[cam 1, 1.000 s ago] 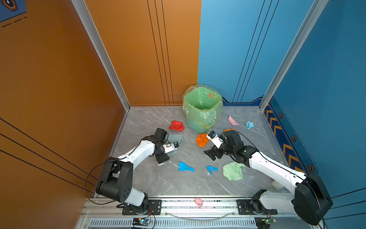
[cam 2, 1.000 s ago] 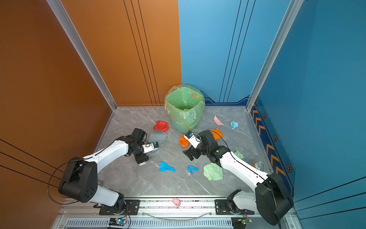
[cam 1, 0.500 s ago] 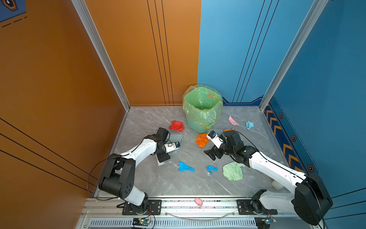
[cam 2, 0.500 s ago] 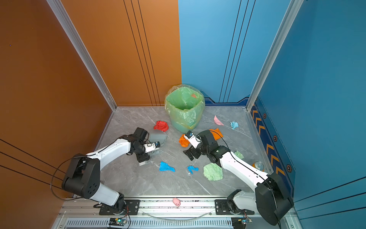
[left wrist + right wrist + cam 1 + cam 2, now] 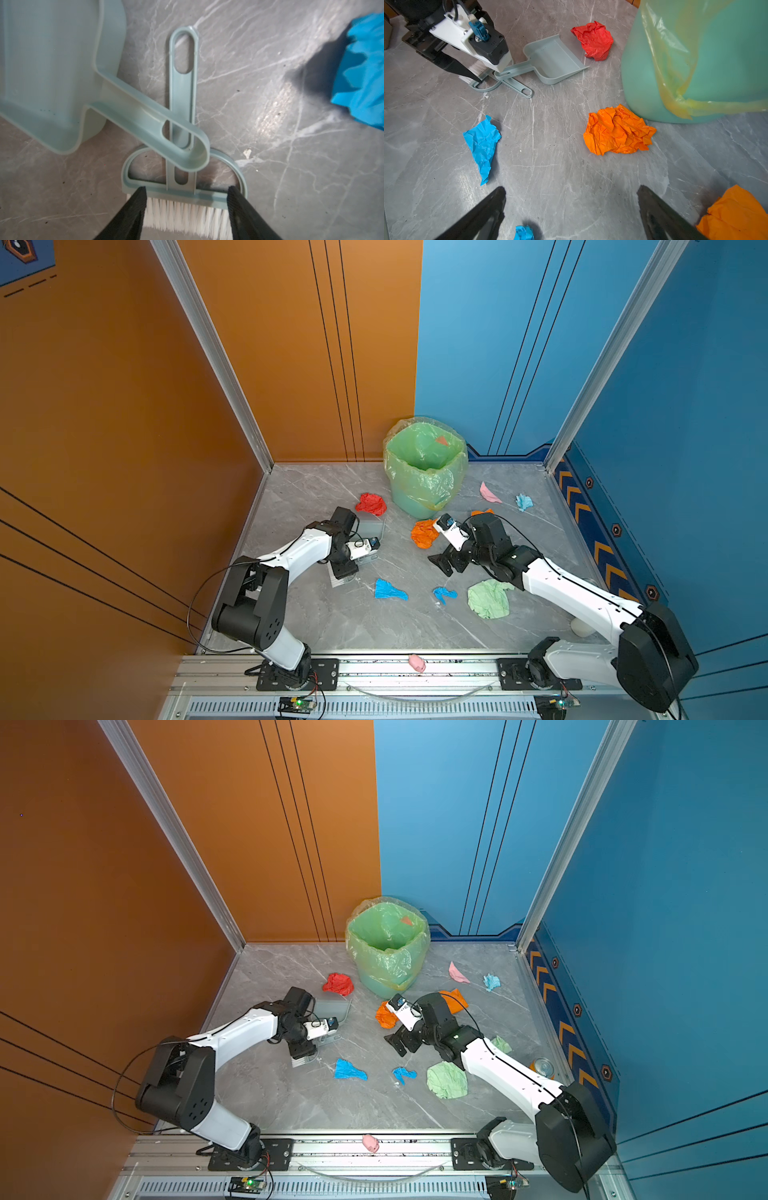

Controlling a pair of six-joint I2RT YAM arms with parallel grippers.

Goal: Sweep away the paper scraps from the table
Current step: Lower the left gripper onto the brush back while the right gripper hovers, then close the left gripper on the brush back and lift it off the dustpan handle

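Note:
Paper scraps lie about the grey table (image 5: 332, 626): a red one (image 5: 371, 504), orange (image 5: 424, 533), two blue (image 5: 388, 590) (image 5: 444, 594), pale green (image 5: 488, 598), pink (image 5: 489, 493) and light blue (image 5: 523, 502). My left gripper (image 5: 187, 188) is low over a pale-teal hand brush (image 5: 182, 93). It is part open, with a fingertip over each end of the white-bristled head; I cannot tell whether they touch it. The dustpan (image 5: 52, 72) handle crosses the brush handle. My right gripper (image 5: 571, 189) hangs wide open over bare table between the orange scrap (image 5: 616, 131) and a blue one (image 5: 482, 143).
A teal bin with a yellow-green liner (image 5: 424, 472) stands at the back middle. A pink pig figurine (image 5: 417, 662) sits on the front rail. An orange can (image 5: 542, 1067) stands by the right wall, behind my right arm. Orange and blue walls close off three sides.
My left gripper's jaws have narrowed over the brush head and the left wrist has shifted slightly. The right arm and the scraps have not moved.

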